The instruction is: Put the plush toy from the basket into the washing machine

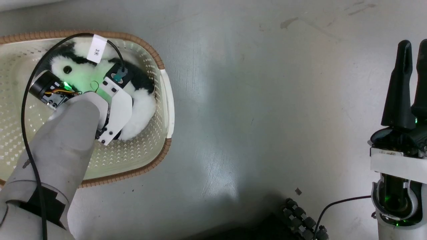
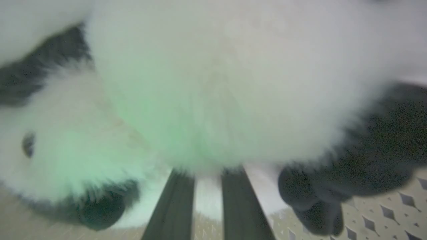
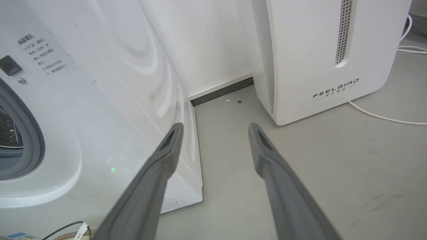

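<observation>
the plush toy (image 1: 141,106) lies in the basket (image 1: 156,55), where the left gripper (image 2: 207,176) reaches down, fingers (image 2: 173,206) pinched narrow on its white fur, apparently to lift the soft body out. the right gripper (image 3: 215,128) hangs wide and empty near the washing machine (image 3: 83,133), out of the way.

Your left gripper (image 2: 207,171) is down inside the basket (image 1: 165,100), fingers drawn close with fur of the plush toy (image 1: 143,106) between them. The toy crowds the basket's right end, and the walls hem the arm in, so the only opening is above. Right of the basket, the floor (image 1: 267,100) gives you wide room. Ahead of your spread right gripper (image 3: 215,128), a bare strip runs between the washing machine (image 3: 100,116) and the FEELBIRD appliance (image 3: 317,50). A white cable (image 3: 377,116) trails beside that appliance.
</observation>
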